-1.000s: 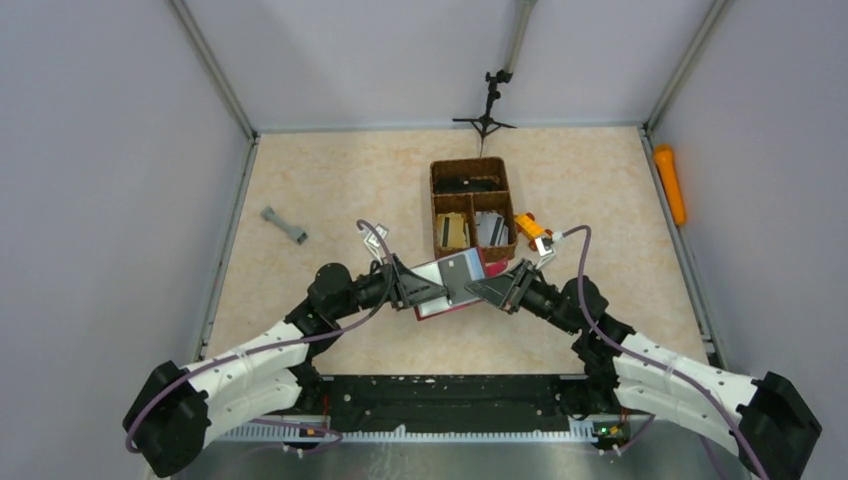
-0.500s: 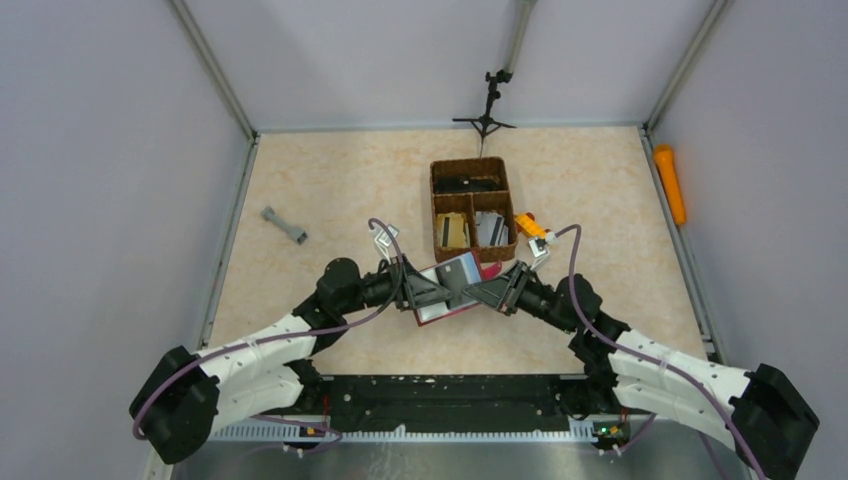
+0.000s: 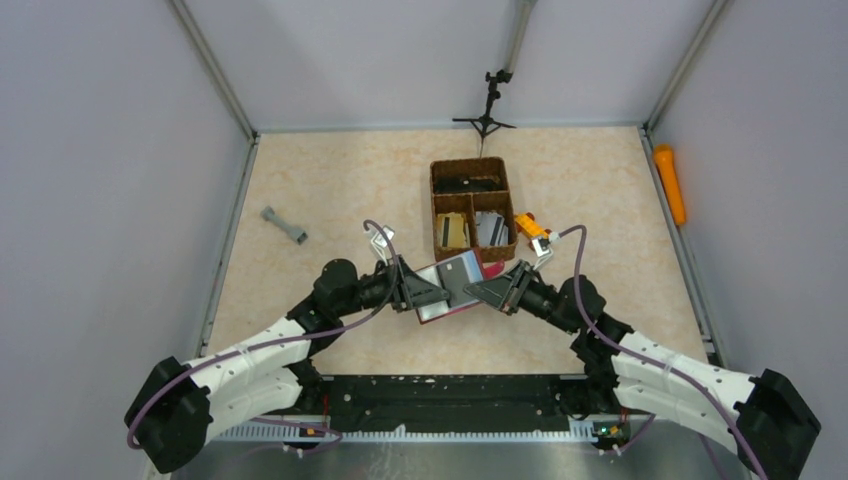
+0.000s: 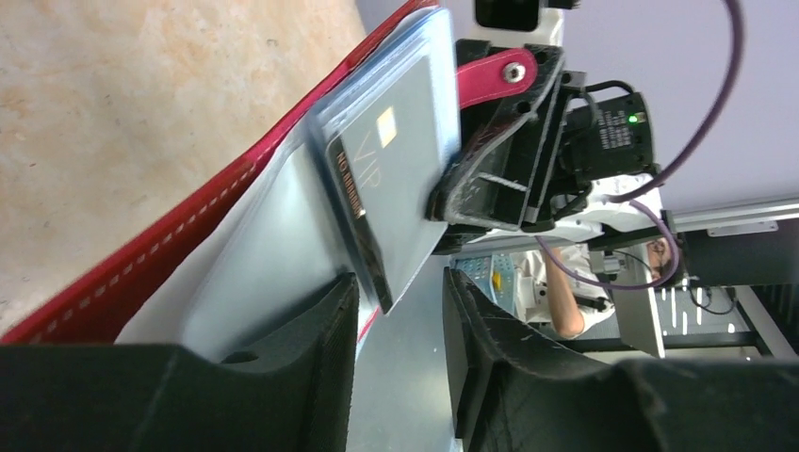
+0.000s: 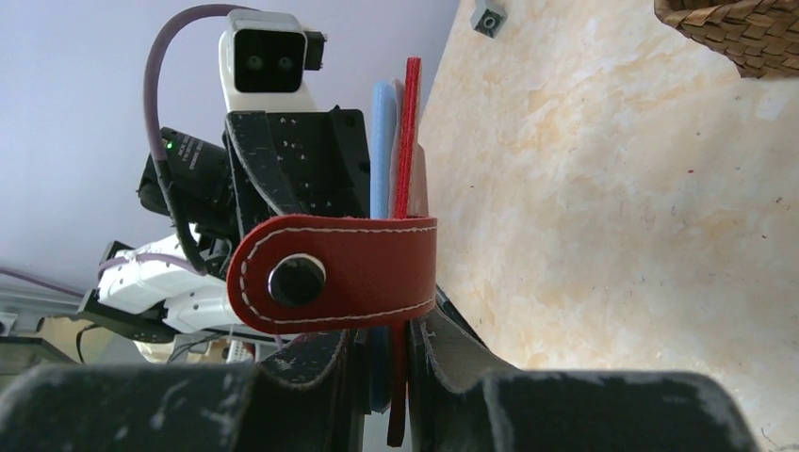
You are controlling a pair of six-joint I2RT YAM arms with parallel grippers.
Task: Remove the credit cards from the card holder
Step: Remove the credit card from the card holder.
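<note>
Centre of the overhead frame: the dark red card holder (image 3: 450, 290) hangs between both arms. The right end effector (image 5: 391, 344) is clenched on its edge beside the snap tab (image 5: 349, 273). The left end effector (image 4: 399, 287) stands released around a grey credit card (image 4: 396, 188) corner. It should probably pinch that corner squarely and pull straight outward.

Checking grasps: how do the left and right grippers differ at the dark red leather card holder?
The right gripper is shut on the dark red leather card holder at its snap-tab edge; the left gripper has jaws apart, only a corner of the silver-grey VIP card between them. The right gripper is at its right side, the left gripper at its left. Both meet at the holder.
</note>
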